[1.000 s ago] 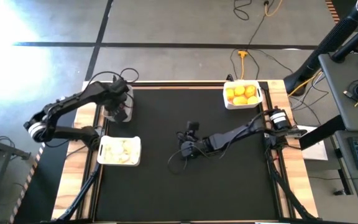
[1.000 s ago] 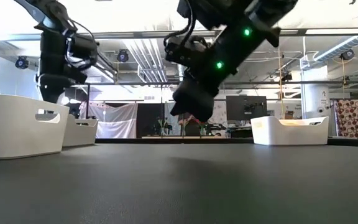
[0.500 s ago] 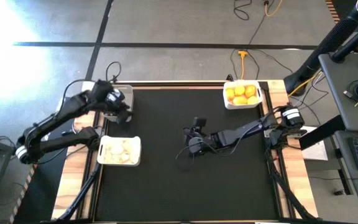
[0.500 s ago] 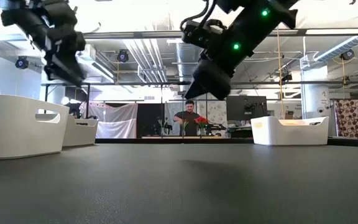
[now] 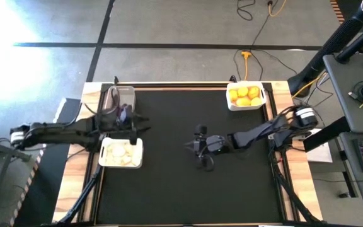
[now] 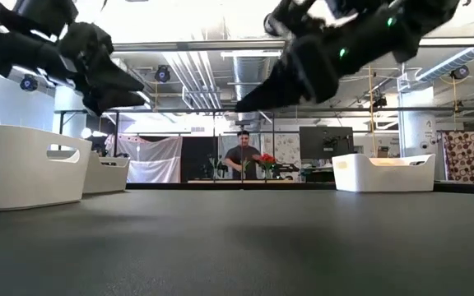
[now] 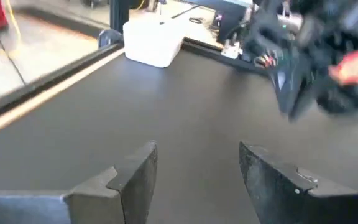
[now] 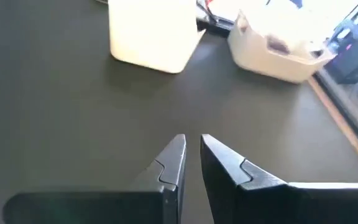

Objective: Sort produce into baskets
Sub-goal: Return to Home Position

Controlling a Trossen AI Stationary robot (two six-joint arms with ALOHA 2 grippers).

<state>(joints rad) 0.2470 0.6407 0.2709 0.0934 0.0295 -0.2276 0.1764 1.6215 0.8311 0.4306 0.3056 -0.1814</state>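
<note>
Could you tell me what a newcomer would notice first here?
The bright yellow citrus in the white bin at the far right corner stands out most. Next, over the black mat, come the left gripper, jaws open, by the garlic bin, and the right gripper mid-table.

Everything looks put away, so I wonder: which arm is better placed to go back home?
Probably the left. The left gripper hangs by the gray bin, on its own side. The right gripper reaches out over the middle of the black mat.
</note>
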